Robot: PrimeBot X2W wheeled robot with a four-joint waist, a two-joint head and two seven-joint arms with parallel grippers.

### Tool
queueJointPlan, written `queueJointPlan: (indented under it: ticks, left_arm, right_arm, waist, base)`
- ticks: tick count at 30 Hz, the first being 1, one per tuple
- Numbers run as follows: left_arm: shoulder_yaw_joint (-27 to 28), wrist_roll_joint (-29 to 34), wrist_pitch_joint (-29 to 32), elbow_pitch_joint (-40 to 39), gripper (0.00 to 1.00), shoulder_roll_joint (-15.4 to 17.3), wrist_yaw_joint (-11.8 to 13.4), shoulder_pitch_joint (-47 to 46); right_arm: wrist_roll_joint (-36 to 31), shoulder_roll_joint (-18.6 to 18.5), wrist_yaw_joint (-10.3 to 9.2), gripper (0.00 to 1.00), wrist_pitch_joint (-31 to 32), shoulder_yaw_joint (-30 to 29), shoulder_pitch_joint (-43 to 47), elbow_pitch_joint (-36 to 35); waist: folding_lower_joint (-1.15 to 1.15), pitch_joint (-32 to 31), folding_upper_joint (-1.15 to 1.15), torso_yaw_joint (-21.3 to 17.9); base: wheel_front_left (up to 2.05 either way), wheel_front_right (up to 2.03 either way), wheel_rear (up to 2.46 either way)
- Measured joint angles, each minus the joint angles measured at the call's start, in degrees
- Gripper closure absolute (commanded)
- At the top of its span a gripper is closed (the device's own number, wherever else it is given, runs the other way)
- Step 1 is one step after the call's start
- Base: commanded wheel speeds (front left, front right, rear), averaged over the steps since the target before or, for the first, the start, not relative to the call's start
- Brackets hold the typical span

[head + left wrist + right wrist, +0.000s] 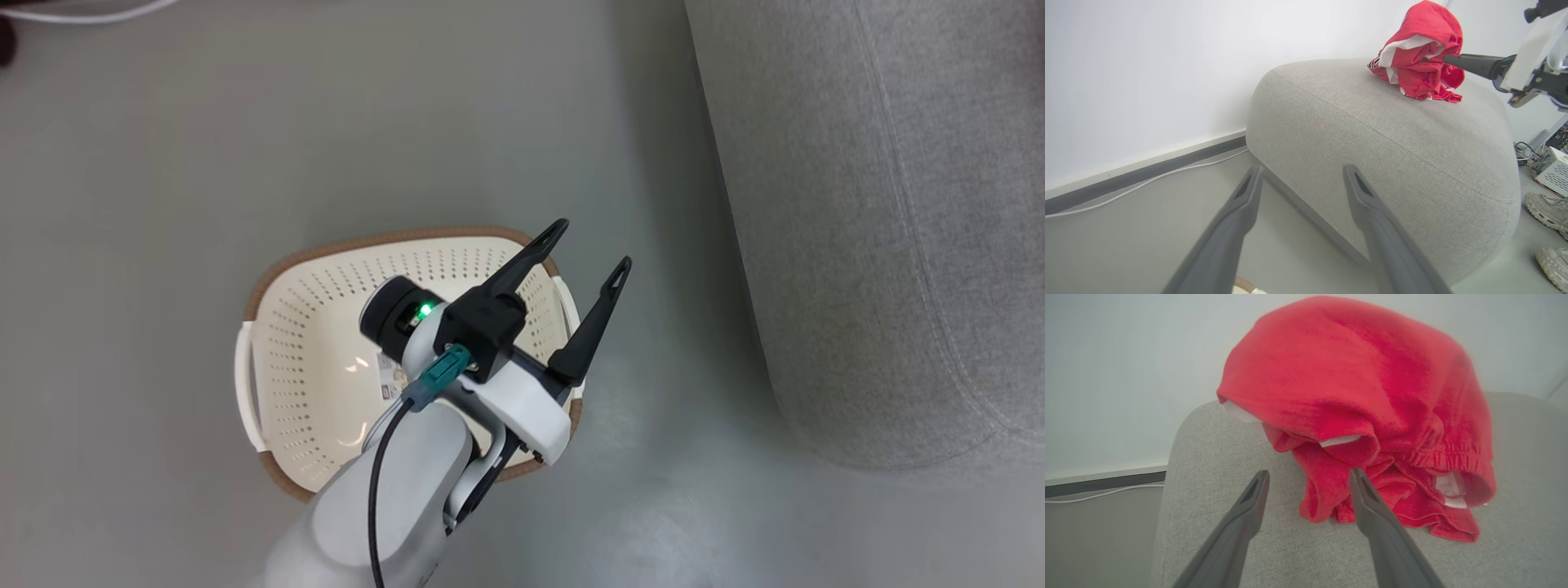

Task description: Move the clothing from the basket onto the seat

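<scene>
1. Two long fingers of the right gripper (pixel 1309 473) stand wide apart above the top of the seat (pixel 1372 134), with nothing clamped between them.
2. The clothing (pixel 1355 388) sits bunched in a tall red heap on top of the seat, white trim showing in its folds.
3. One right finger reaches the heap's near folds.
4. The left gripper (pixel 592 245) hangs off the seat's side, jaws spread wide and holding nothing, above the basket (pixel 326 302).
5. The basket stands on the floor near the seat, the label on its bottom showing.

Fuzzy red cloth clothing (pixel 1355 388), textured grey fabric seat (pixel 1392 163), perforated plastic basket (pixel 326 327)
</scene>
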Motion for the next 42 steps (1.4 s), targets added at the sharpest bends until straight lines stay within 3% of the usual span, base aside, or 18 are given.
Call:
queueJointPlan:
  ticks: [8, 14, 21, 32, 42]
  left_arm:
    - [6.45, 0.12, 0.01, -0.65, 0.0, -0.13, 0.55, 6.3]
    - [12.58, 1.31, 0.01, -1.1, 0.0, -0.3, 0.69, 9.21]
    - [20.7, 4.01, 0.01, -1.29, 0.0, -0.43, 1.24, 13.29]
    - [34.35, 9.35, 0.01, -2.9, 0.0, -0.48, 1.98, 20.8]
    - [40.28, 11.25, 0.02, -3.91, 0.0, -0.46, 1.36, 29.14]
  right_arm:
    - [1.83, 3.9, 0.0, 0.0, 0.0, 2.37, 6.14, -8.87]
    - [1.82, 4.55, 0.0, 0.0, 0.0, 4.87, 6.86, -13.86]
    - [1.51, 7.11, 0.0, 0.0, 0.0, 7.95, 7.38, -16.16]
    - [-0.98, 13.6, 0.0, 0.0, 0.0, 7.2, 16.45, -19.03]
    - [-3.65, 17.19, 0.0, 0.0, 0.0, 5.06, 26.1, -19.47]
  waist:
    - [0.0, -6.7, 0.0, 2.9]
    - [0.0, -10.37, 0.0, 6.48]
    - [0.0, -15.21, 0.0, 10.04]
    - [0.0, -22.93, 0.0, 12.95]
    - [0.0, -27.71, 0.0, 12.65]
  base:
    - [0.0, 0.0, 0.0]
    - [0.0, 0.0, 0.0]
    - [0.0, 0.0, 0.0]
    - [0.0, 0.0, 0.0]
    - [0.0, 0.0, 0.0]
